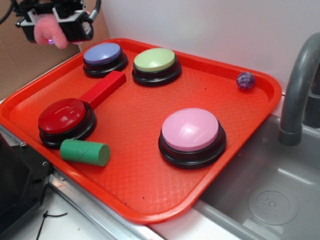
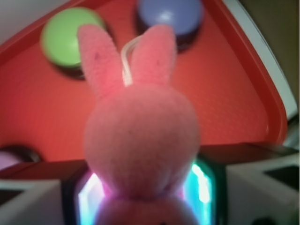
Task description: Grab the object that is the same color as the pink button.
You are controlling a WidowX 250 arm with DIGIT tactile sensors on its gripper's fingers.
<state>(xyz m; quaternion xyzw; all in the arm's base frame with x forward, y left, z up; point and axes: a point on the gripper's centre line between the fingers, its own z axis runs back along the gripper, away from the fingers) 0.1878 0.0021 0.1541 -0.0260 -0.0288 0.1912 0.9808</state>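
Observation:
My gripper (image 1: 52, 27) is raised above the tray's far left corner and is shut on the fuzzy pink plush (image 1: 47, 31). In the wrist view the pink plush (image 2: 140, 136) fills the middle, a rabbit shape with two ears and a pale loop between them, squeezed between my glowing pads (image 2: 93, 197). The pink button (image 1: 191, 131) with a pale pink dome on a black base sits on the red tray (image 1: 135, 185) at the right front, far from the gripper. Only its edge shows in the wrist view (image 2: 7, 159).
On the tray stand a blue button (image 1: 103, 55), a green button (image 1: 155, 62) and a red button (image 1: 65, 117). A red block (image 1: 103, 90), a green cylinder (image 1: 85, 152) and a small purple ball (image 1: 245, 80) lie there too. A grey faucet (image 1: 297, 90) rises over the sink at right.

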